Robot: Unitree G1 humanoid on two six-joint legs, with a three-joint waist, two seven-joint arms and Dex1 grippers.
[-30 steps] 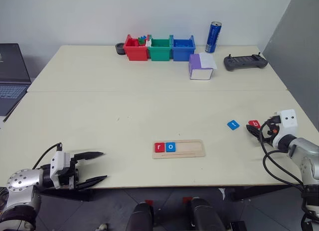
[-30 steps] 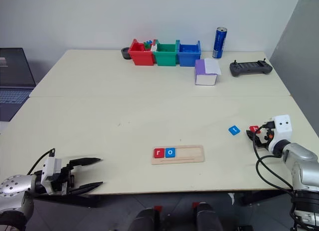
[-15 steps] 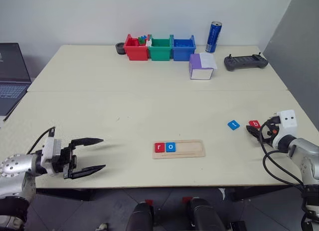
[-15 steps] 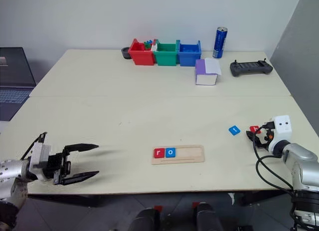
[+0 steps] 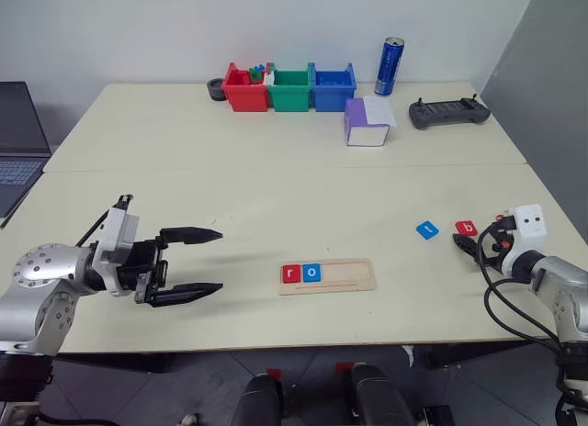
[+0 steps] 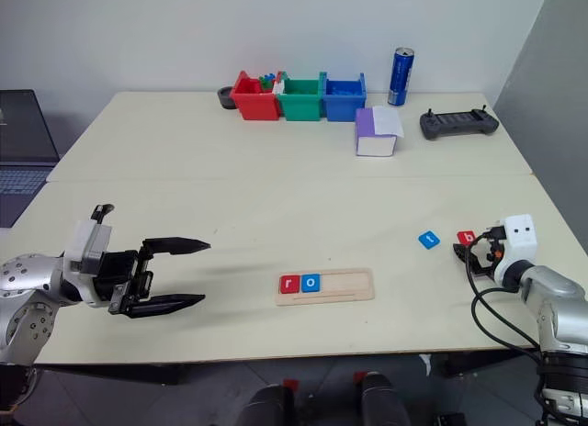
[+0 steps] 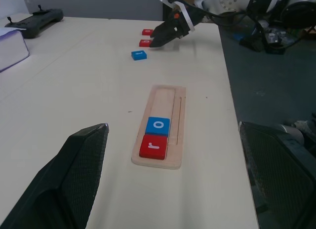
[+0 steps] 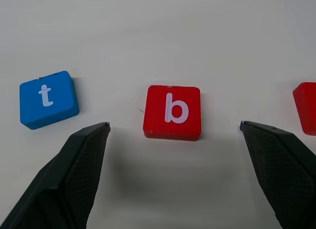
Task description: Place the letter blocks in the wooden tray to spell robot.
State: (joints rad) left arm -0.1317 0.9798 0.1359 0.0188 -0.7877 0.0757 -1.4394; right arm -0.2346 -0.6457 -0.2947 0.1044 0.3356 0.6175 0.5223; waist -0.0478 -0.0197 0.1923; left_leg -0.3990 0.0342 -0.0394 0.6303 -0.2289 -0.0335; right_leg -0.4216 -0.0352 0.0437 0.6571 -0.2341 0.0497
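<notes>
The wooden tray lies near the table's front edge, with a red r block and a blue o block in its left end. A blue t block and a red b block lie loose on the table to the right. In the right wrist view the edge of another red block shows beside the b block. My right gripper is open, low over the table, with the b block just ahead between its fingertips. My left gripper hangs open and empty left of the tray, pointing toward it.
Red, green and blue bins stand at the back, with a blue can, a purple-and-white box and a black controller to their right. A laptop sits at the far left.
My left gripper has risen from the table's front edge and moved right toward the tray, still open. The right gripper and the blocks have stayed put.
</notes>
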